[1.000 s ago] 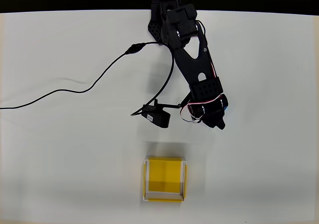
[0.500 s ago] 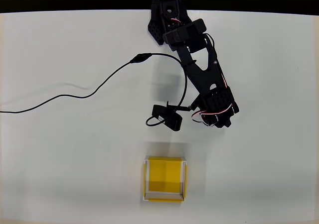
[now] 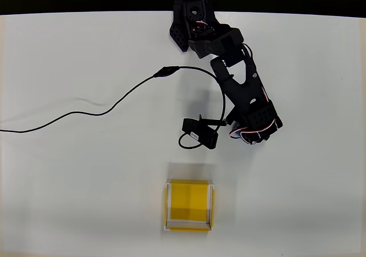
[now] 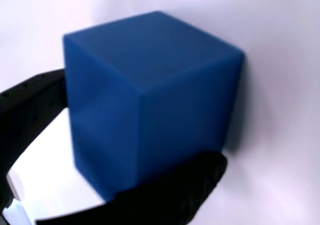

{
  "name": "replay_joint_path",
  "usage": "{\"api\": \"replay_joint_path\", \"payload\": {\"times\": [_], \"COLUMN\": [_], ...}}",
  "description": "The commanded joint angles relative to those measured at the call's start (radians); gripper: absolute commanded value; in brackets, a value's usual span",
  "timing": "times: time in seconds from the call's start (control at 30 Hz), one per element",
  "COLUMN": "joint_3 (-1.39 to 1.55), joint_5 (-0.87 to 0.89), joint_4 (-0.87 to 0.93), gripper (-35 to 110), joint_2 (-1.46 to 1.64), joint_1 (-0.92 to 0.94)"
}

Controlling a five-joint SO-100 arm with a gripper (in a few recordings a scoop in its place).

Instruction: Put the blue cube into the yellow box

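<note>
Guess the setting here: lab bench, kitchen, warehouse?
Probably a lab or hobby robotics bench: a plain white table carrying only a small black arm, its loose cable, a yellow box and a blue cube.

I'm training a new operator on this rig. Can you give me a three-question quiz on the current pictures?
1. True or false: the cube already lies in the box.
2. In the wrist view, what black parts flank the cube? A) a cable B) the gripper fingers C) the box walls
3. In the overhead view, the box lies toward which picture edge from the arm's tip?

Key:
1. False; the box floor is bare yellow.
2. B
3. Toward the bottom edge, and left of the tip.
</note>
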Motion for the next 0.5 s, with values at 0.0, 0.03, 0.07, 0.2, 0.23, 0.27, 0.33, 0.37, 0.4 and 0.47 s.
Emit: {"api": "replay_joint_path", "payload": {"times": [0.0,0.03,0.07,0.2,0.23,0.27,0.33,0.37,0.4,0.47], "joint_3": [-0.074,-0.075,-0.075,-0.075,-0.075,-0.075,-0.075,-0.075,-0.075,-0.075], "joint_5": [-0.014,-0.014,-0.014,-0.029,-0.034,-0.037,-0.038,-0.04,-0.04,-0.051], "joint_4": [0.008,0.009,0.009,0.006,0.006,0.005,0.0,-0.002,-0.002,0.002], "gripper": [39,37,33,21,17,15,12,11,9,7], "joint_2": [0.034,0.031,0.028,0.017,0.015,0.015,0.015,0.015,0.017,0.025], "joint_1": [-0.015,-0.015,-0.012,-0.008,-0.008,-0.006,-0.005,-0.005,-0.005,-0.005]}}
